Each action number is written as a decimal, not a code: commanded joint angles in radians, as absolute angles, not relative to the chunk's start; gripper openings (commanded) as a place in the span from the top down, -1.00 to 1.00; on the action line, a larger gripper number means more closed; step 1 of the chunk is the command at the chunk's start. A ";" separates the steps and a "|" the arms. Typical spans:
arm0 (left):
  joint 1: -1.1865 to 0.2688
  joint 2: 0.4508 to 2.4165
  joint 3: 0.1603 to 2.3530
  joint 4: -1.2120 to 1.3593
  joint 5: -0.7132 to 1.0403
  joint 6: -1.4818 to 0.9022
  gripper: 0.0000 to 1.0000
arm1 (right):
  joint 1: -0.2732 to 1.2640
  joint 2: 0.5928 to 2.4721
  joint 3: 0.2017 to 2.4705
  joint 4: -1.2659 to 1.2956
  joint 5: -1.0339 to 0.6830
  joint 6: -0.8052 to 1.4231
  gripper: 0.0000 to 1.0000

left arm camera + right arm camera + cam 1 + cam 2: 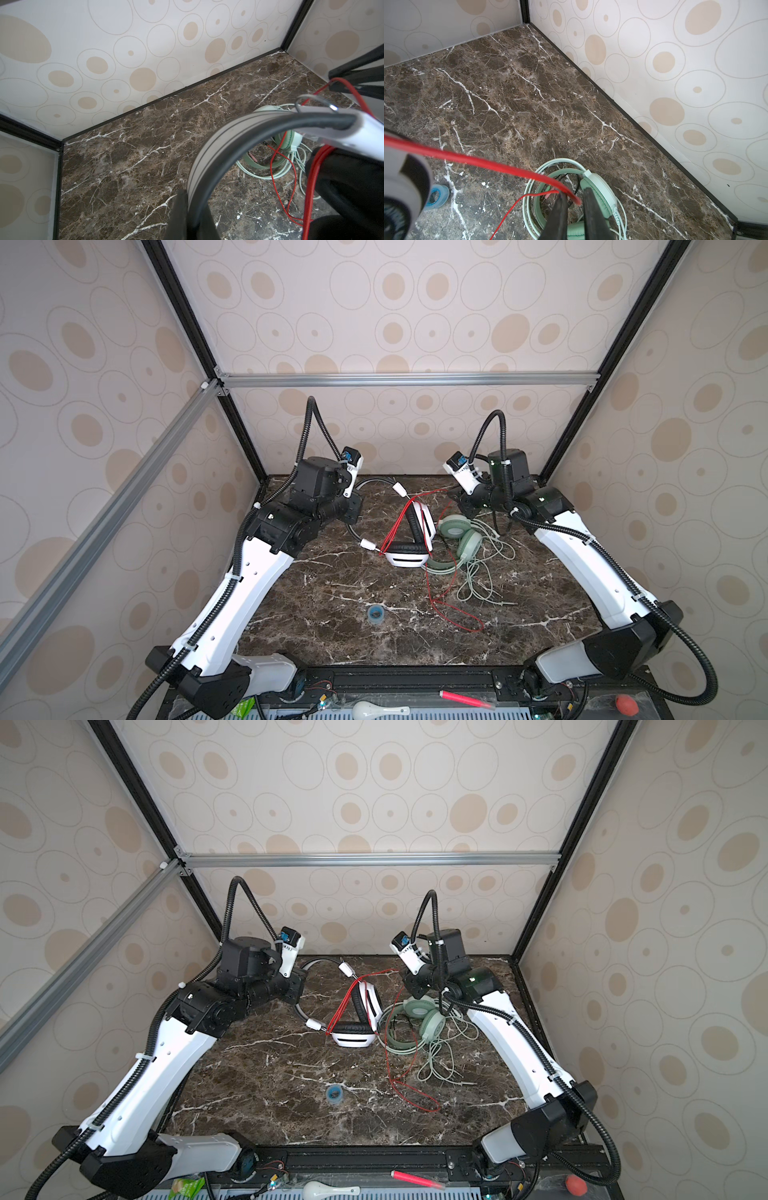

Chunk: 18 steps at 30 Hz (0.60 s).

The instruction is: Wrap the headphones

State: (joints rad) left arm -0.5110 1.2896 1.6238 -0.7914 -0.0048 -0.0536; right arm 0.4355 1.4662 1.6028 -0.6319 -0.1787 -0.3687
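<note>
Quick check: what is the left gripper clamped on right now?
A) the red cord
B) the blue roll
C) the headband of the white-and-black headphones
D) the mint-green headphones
C: in the left wrist view the left gripper is shut around the white-and-black headphones' headband.

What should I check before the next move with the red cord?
1. Left end effector shut on the headband: ok.
2. Red cord runs between the right end effector's jaws: ok.
3. Cord firmly pinched there: cannot tell; a gap shows between the jaws.
4. Cord clear of the green headphones: not ok; it lies across them.
5. Slack free to feed: cannot tell; a loose loop lies on the table, but its end is unclear.
6. Tape roll out of the way: ok; it sits apart, toward the front.
</note>
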 commanded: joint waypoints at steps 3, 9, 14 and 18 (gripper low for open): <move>-0.518 1.268 1.725 -0.760 0.131 -0.082 1.00 | 0.436 1.487 1.591 -0.567 -0.208 -0.374 0.63; -0.518 1.276 1.780 -0.768 0.160 -0.099 1.00 | 0.436 1.483 1.547 -0.513 -0.269 -0.343 0.60; -0.518 1.287 1.826 -0.766 0.172 -0.111 1.00 | 0.436 1.473 1.510 -0.486 -0.316 -0.331 0.55; -0.519 1.291 1.844 -0.747 0.181 -0.122 1.00 | 0.436 1.459 1.476 -0.441 -0.355 -0.276 0.50</move>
State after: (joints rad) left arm -0.5125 1.2907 1.7798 -0.8055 0.1383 -0.0715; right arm 0.4358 1.4773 1.4994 -0.4908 -0.2993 -0.3141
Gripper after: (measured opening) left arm 0.068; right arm 0.247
